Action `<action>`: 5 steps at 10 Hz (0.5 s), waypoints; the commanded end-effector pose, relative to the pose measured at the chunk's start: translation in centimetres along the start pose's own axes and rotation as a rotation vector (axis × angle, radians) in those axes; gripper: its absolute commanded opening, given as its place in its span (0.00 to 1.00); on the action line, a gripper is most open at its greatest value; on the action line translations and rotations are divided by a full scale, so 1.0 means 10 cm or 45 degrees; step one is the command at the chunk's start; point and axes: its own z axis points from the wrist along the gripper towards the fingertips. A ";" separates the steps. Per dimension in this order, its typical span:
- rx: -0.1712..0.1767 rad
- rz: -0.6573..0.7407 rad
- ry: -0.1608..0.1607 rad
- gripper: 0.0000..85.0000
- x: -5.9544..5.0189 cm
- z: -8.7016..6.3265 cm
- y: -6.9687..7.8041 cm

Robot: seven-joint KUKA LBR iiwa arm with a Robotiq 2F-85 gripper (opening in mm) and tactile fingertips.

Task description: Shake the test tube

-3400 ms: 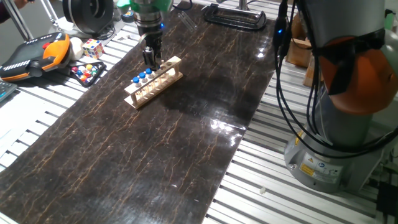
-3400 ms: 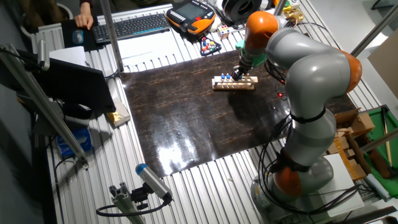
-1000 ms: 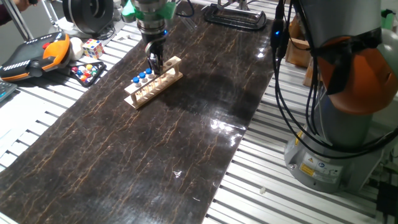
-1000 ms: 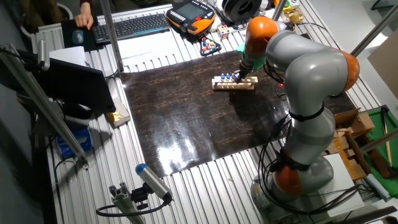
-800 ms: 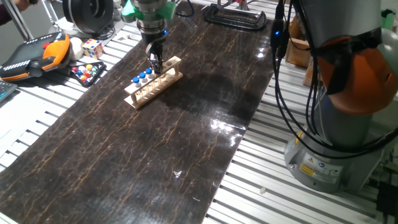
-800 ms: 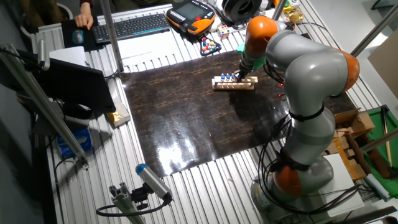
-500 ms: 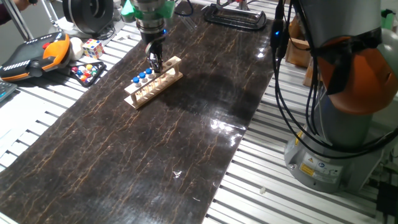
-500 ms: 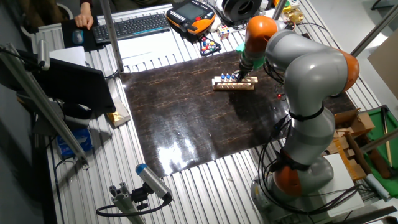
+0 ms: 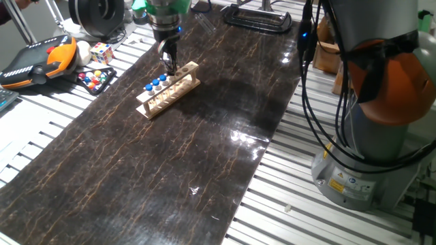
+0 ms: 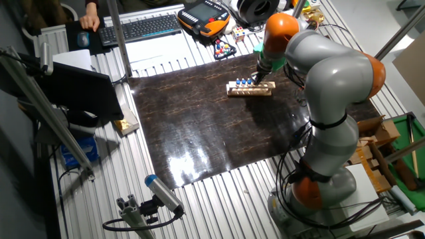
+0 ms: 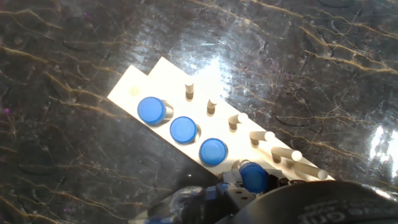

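A pale wooden rack point(image 9: 170, 92) stands on the dark marble-look mat, also seen in the other fixed view point(image 10: 250, 89) and in the hand view point(image 11: 134, 86). Three blue-capped test tubes point(image 11: 183, 130) stand in its holes in a row. My gripper point(image 9: 168, 66) is just above the rack's far end and is shut on a fourth test tube point(image 11: 254, 177), whose blue cap sits between the fingers, slightly raised above the others. The gripper also shows in the other fixed view point(image 10: 258, 78). The held tube's glass body is hidden below its cap.
An orange teach pendant point(image 9: 39, 58), a Rubik's cube point(image 9: 101, 52) and a toy with coloured balls point(image 9: 95, 79) lie left of the mat. A black clamp point(image 9: 257, 16) lies at the far edge. The arm's base point(image 9: 368, 156) and cables stand at the right.
The gripper, open around the end tube 3.4 s ago, is now shut on it and has risen slightly over the last second. The rack has not moved.
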 end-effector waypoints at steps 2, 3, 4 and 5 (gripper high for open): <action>-0.006 0.008 0.005 0.01 0.01 -0.07 0.01; -0.011 0.013 0.007 0.01 0.03 -0.10 0.02; -0.012 0.013 0.006 0.01 0.05 -0.13 0.03; -0.013 0.015 0.008 0.01 0.06 -0.16 0.03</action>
